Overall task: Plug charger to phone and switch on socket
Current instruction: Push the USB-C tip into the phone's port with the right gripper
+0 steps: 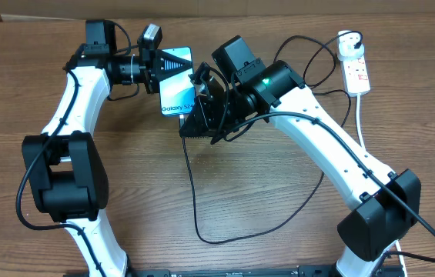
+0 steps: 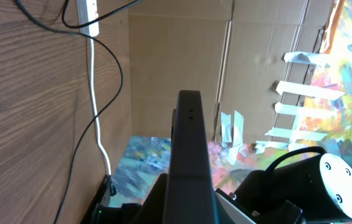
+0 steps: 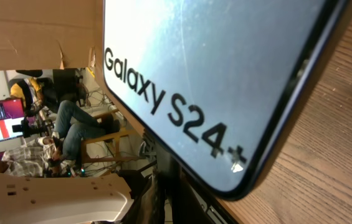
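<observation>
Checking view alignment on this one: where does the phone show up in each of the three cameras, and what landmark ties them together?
Overhead: the phone sits upper centre, between the two arms' wrists.
Left wrist: it is seen edge-on, a dark upright slab at centre.
Right wrist: its blue screen fills the upper right, lettering readable.
Shared landmark: the wooden table.

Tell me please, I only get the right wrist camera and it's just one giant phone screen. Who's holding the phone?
Observer: The left tool is clamped on the phone, at its far end.
Operator: Where's the charger cable?
Observer: The thin black cable runs up the table to the right tool, by the phone's near end.
Operator: And the socket?
Observer: The white power strip lies near the far right corner, away from both tools.
</observation>
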